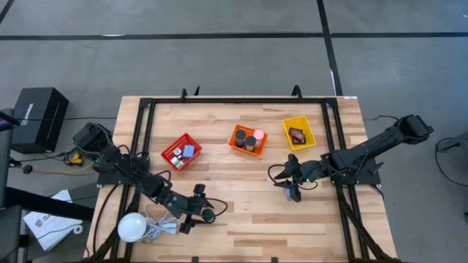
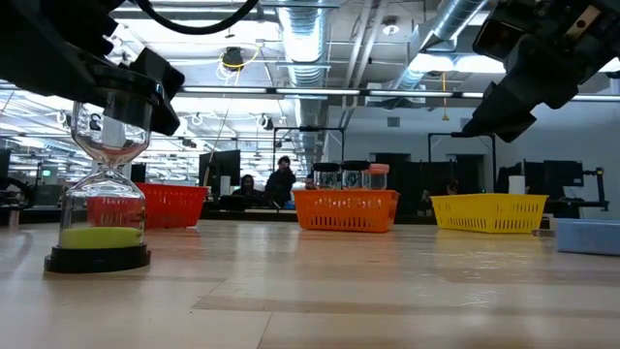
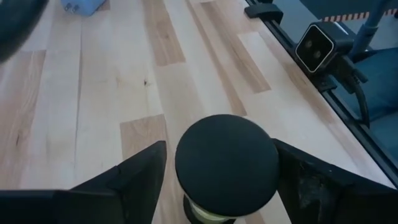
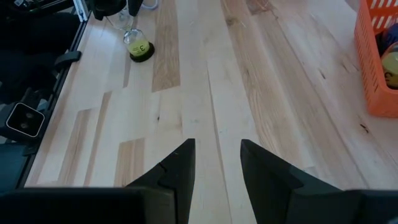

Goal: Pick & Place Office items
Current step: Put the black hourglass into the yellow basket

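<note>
Hourglass stands upright near the table's front-left, flanked by the left gripper's parted fingers, contact unclear. Right gripper is held empty, fingers apart, low over mid-table.

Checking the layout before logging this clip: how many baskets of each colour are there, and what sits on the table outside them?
Red basket: 1
Orange basket: 1
Yellow basket: 1
Hourglass: 1
Blue block: 1
White globe: 1
Total: 6
</note>
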You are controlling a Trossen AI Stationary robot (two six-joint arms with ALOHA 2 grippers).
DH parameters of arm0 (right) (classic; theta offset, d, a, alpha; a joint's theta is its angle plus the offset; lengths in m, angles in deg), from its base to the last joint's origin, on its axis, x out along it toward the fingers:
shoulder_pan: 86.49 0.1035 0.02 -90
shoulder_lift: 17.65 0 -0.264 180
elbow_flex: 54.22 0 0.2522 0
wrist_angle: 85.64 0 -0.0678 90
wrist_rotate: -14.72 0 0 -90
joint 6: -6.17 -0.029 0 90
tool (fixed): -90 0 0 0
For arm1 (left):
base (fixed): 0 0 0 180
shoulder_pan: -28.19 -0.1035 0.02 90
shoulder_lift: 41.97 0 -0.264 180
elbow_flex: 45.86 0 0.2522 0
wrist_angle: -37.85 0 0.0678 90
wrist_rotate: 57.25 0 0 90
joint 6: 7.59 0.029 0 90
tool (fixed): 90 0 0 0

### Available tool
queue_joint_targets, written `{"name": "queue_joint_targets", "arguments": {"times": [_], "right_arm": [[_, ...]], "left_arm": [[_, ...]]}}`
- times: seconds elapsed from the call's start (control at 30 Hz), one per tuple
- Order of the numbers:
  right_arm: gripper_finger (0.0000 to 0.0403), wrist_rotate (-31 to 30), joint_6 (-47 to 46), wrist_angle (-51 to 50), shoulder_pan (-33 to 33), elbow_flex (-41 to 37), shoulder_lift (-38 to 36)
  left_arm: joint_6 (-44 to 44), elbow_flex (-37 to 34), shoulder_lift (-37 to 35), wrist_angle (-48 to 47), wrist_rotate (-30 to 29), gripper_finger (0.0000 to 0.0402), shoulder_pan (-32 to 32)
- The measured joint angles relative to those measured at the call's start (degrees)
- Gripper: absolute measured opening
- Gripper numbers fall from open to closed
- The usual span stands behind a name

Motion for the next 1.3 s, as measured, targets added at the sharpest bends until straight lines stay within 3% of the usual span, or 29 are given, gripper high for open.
{"name": "queue_joint_targets", "arguments": {"times": [0.33,0.57,0.77,0.9,1.03,1.17,1.3], "right_arm": [[0.012,0.0,0.02,-0.02,0.0,0.0,0.0],[0.012,0.01,0.45,-0.02,0.0,0.0,0.0],[0.012,0.0,0.63,-0.26,-0.25,0.0,0.02],[0.012,0.02,0.63,-0.52,-1.26,0.0,0.02],[0.012,0.02,0.63,-0.57,-2.29,0.0,0.02],[0.012,0.04,2.16,-1.25,-3.32,0.04,0.02],[0.012,0.04,4.52,-2.06,-4.21,0.04,0.02]], "left_arm": [[-2.1,0.0,-0.05,0.0,0.19,0.0206,-0.11],[-1.97,0.0,-0.31,0.46,-1.95,0.0226,-1.66],[-1.22,0.96,-0.63,0.98,-1.19,0.0204,-10.84],[3.85,2.29,-0.63,1.68,0.02,0.0205,-18.31],[10.85,5.72,-1.95,2.62,3.19,0.0221,-24.4],[16.94,9.69,-4.54,2.77,5.43,0.0213,-29.82],[17.78,13.23,-6.49,3.14,10.06,0.0205,-36.71]]}}
